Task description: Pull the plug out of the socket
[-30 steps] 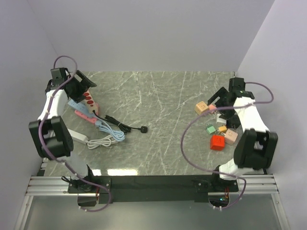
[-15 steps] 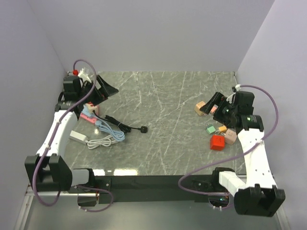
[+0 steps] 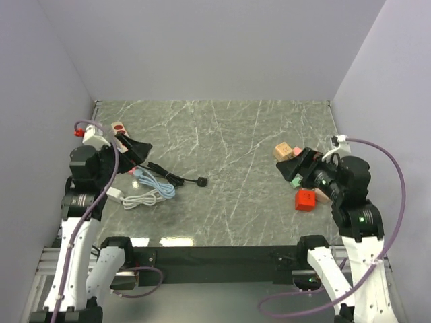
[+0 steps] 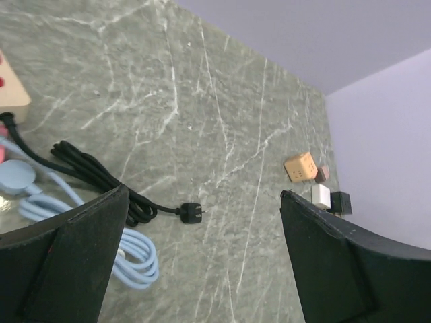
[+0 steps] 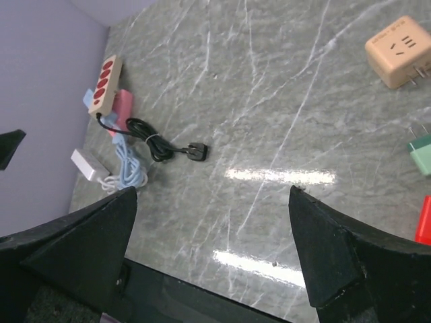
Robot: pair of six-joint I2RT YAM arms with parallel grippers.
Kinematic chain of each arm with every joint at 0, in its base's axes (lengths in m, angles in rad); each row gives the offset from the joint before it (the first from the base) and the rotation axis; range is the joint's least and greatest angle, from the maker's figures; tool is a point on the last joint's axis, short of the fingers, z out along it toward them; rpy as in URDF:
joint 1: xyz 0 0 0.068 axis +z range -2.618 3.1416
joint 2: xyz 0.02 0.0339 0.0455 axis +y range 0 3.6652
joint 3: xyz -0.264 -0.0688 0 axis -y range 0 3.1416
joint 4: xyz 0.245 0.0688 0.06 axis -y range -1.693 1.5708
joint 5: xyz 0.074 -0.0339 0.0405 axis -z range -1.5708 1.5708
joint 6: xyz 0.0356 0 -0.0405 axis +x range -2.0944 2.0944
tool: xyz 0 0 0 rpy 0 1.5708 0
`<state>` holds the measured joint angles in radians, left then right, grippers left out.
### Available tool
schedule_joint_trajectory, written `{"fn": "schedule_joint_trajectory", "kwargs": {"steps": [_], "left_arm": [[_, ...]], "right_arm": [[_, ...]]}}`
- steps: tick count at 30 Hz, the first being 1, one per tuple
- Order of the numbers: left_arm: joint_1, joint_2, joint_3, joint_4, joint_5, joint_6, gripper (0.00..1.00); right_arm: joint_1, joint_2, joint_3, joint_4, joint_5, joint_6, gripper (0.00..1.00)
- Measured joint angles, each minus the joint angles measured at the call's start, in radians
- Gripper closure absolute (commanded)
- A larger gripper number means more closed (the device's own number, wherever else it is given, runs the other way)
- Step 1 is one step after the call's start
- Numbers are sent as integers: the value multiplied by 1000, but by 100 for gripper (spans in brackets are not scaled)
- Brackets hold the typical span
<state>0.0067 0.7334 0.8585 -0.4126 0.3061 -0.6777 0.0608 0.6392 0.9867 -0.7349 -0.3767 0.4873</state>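
A black plug (image 3: pixel 202 180) lies loose on the marble table at the end of its coiled black cable (image 3: pixel 165 173), in no socket. That cable runs to a beige power strip with red sockets (image 3: pixel 118 128) at the far left. The plug (image 4: pixel 192 212) shows low between the fingers in the left wrist view, and the plug (image 5: pixel 197 151) also shows in the right wrist view. My left gripper (image 3: pixel 135 149) hovers open beside the strips, well above the table. My right gripper (image 3: pixel 291 165) hangs open at the right, holding nothing.
A pink strip (image 5: pixel 121 108), a blue cable (image 3: pixel 156 184), and a white cable (image 3: pixel 138 199) with a white block (image 3: pixel 113 194) crowd the left side. At the right lie a beige cube adapter (image 3: pixel 283 149), a red cube (image 3: pixel 305 200) and a green adapter (image 5: pixel 421 151).
Both arms have swung up and back toward the near edge. The left gripper left the power strips; the right gripper drew away from the adapters and opened slightly wider.
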Motion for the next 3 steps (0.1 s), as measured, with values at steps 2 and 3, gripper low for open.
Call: {"fn": "schedule_joint_trajectory", "kwargs": {"steps": [2,3], "left_arm": [[0,-34,-2,-26,-25,2,1],[0,-47,-3,-39,-35,4,3]], "right_arm": [[14,-39,-14,0,20,6,0],[23,-54,-23,-2,31,7,0]]}}
